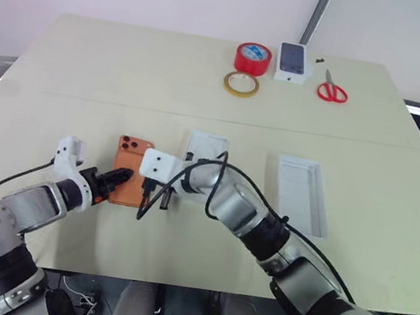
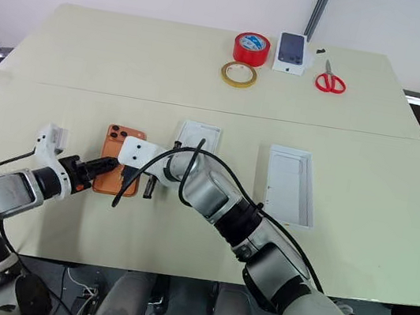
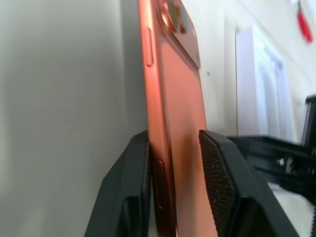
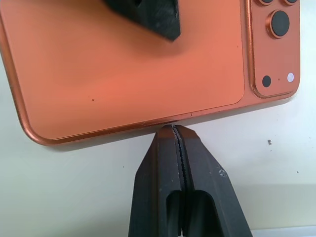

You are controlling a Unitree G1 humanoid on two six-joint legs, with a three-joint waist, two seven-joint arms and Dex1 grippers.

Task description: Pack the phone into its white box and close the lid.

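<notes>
Roughly, as it stands:
Phone: orange phone (image 1: 129,171) lies back-up on the pale table (image 1: 113,62), lens cluster at its far end, near the front edge on the robot's left.
Left gripper: left gripper (image 1: 114,181) comes in low from the near-left; in its wrist view one finger sits over the back and the other under the near edge, jaws closing on the phone's thickness. Whether the pinch is firm yet, cannot tell.
Right gripper: right gripper (image 4: 177,129) has its jaws pressed together, tip butted against the phone's long right edge. Reads as a backstop, so the phone cannot slide away while the other hand gets under it.
Lid: white box (image 1: 303,195) lid, open and empty, lies well apart to the right, beyond the right arm.
White box: white box base lies just beyond the right wrist, between phone and lid.
Far clutter: red tape roll (image 1: 253,57), yellow tape ring (image 1: 241,84), small box with a phone picture (image 1: 294,63), red scissors (image 1: 332,89); all far side, out of the working area.
Stage: judged early; phone not lifted, box unfilled, lid step not begun.
Risk: thin edge grip may slip as the phone lifts.
</notes>
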